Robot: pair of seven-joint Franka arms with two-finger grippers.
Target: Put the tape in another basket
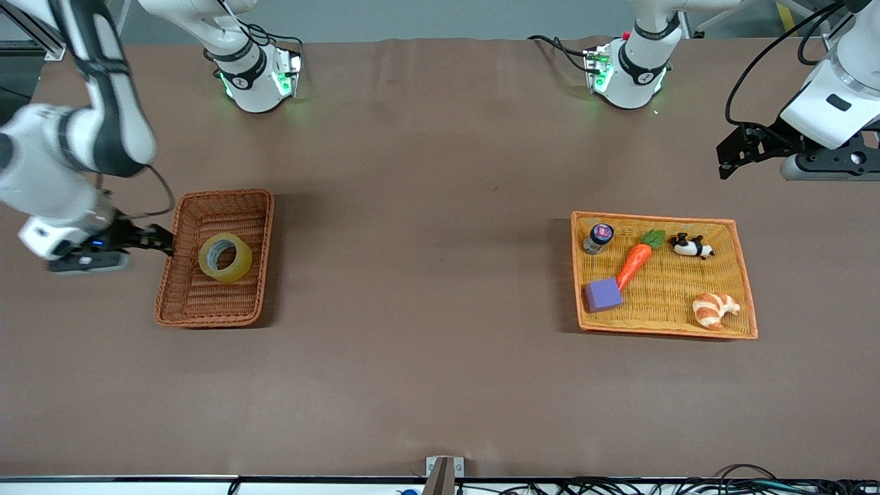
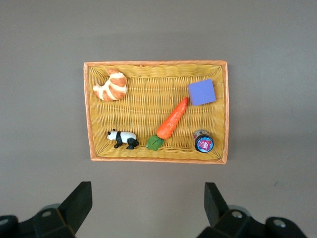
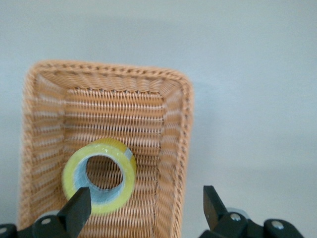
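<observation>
Lying in the basket (image 1: 184, 302), tape (image 1: 225, 258), right gripper (image 1: 159, 240) released beside it, left gripper (image 2: 148, 203) released, waiting.

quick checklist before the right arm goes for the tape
1. Tape free to grasp: ok, it lies alone in the brown basket, hole up.
2. Right end effector open: ok, fingers spread in the right wrist view.
3. Right end effector lined up: not ok, it sits at the basket's rim, one finger over the tape, the other outside the basket.
4. Room in the orange tray: ok, bare weave between the croissant and the purple block.
5. Left end effector out of the way: ok, open and waiting above the table beside the tray.
</observation>
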